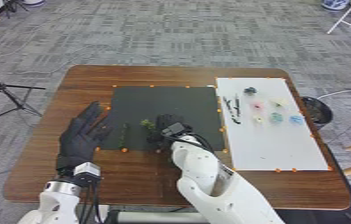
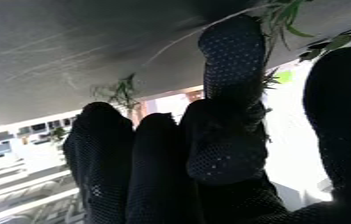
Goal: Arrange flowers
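Because the leafy green sprig [image 1: 147,123] lies so low on the dark mat [image 1: 164,97], a drag by the right hand [image 1: 170,126] could strip its foliage; those fingers [image 2: 216,150] look curled round its stem, and I judge the grip slim enough for the sprig to twist or slip on lifting. A thin green stem [image 1: 124,135] lies near it on the mat and could be knocked askew if the wrist swings that way. The left hand [image 1: 81,137], its fingers straight and released, is close by over the bench [image 1: 91,87], so the two might crowd each other. Small flowers wait on the white board [image 1: 269,145], with the blue flower [image 1: 297,119] near its outer edge, where a careless sweep could push it off
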`<action>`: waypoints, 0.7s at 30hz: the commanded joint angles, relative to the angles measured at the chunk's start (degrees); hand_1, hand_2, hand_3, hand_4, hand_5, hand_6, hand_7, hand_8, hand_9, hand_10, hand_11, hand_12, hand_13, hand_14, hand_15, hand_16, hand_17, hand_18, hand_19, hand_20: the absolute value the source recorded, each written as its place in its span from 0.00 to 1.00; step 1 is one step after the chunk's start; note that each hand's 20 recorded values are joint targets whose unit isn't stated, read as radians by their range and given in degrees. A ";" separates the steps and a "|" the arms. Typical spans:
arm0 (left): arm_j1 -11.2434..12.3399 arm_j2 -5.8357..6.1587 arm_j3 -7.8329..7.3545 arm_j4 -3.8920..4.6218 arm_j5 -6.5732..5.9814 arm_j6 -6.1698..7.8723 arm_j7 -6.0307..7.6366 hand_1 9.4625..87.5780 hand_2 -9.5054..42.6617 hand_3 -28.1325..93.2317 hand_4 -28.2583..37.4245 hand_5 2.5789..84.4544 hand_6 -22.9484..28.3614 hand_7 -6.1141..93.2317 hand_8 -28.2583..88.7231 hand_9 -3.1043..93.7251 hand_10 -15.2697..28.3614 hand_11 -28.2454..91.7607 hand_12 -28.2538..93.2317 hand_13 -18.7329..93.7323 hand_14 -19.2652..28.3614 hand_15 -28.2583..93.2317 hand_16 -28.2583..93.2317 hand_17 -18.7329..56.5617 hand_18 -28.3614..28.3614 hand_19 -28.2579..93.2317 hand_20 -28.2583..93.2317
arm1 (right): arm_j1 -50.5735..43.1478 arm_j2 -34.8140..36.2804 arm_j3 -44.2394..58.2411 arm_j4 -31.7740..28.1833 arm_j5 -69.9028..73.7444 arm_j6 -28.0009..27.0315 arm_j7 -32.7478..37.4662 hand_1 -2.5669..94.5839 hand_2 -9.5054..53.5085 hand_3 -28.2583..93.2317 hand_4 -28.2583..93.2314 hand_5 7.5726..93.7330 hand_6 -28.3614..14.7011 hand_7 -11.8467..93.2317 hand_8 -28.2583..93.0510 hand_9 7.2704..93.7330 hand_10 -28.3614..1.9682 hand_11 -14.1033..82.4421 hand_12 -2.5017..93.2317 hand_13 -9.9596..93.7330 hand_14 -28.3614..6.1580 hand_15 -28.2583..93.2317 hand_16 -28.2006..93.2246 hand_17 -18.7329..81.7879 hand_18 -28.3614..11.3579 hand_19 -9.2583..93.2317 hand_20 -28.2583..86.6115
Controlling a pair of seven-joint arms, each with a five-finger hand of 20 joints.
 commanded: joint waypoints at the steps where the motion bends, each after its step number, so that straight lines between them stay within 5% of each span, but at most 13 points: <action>1: 1.79 -0.93 -0.39 -0.68 0.47 0.17 0.79 0.17 0.04 0.78 0.00 0.24 0.49 0.29 0.14 0.21 0.57 0.34 0.39 0.29 0.70 0.30 0.31 0.00 0.86 0.53 0.29 | -0.14 1.61 0.70 -0.61 -0.99 -1.21 -0.19 0.21 0.00 0.86 0.03 0.80 0.62 0.47 0.15 0.97 0.77 0.83 0.40 0.99 0.75 0.92 0.50 0.84 0.26 1.00 0.89; 12: 4.22 -1.74 -1.34 -1.72 0.52 1.35 1.97 0.17 0.04 0.78 0.00 0.24 0.49 0.29 0.14 0.21 0.57 0.34 0.39 0.29 0.70 0.30 0.31 0.00 0.86 0.52 0.29 | 4.53 4.29 7.54 -9.36 13.06 -4.41 2.80 0.18 0.01 0.84 0.03 0.70 0.54 0.31 0.16 0.94 0.71 0.80 0.40 0.96 0.70 0.91 0.51 0.79 0.25 1.00 0.87; 17: 6.20 -1.97 -2.18 -2.41 0.46 0.76 2.38 0.17 0.04 0.78 0.00 0.24 0.49 0.29 0.14 0.21 0.57 0.34 0.39 0.29 0.70 0.30 0.31 0.00 0.86 0.52 0.29 | 4.37 5.33 9.65 -10.79 17.85 -6.25 -0.98 0.21 0.05 0.84 0.04 0.67 0.53 0.29 0.17 0.91 0.67 0.80 0.40 0.93 0.67 0.91 0.51 0.75 0.22 1.00 0.87; 21: 6.14 -1.88 -1.64 -2.58 0.63 0.82 2.89 0.17 0.04 0.78 0.00 0.24 0.49 0.29 0.14 0.21 0.57 0.34 0.39 0.29 0.70 0.30 0.31 0.00 0.86 0.53 0.29 | 3.17 5.83 10.60 -10.06 16.89 -12.20 -9.62 0.33 0.19 0.91 0.08 0.43 0.58 0.24 0.16 0.86 0.59 0.79 0.38 0.90 0.66 0.92 0.50 0.73 0.21 1.00 0.87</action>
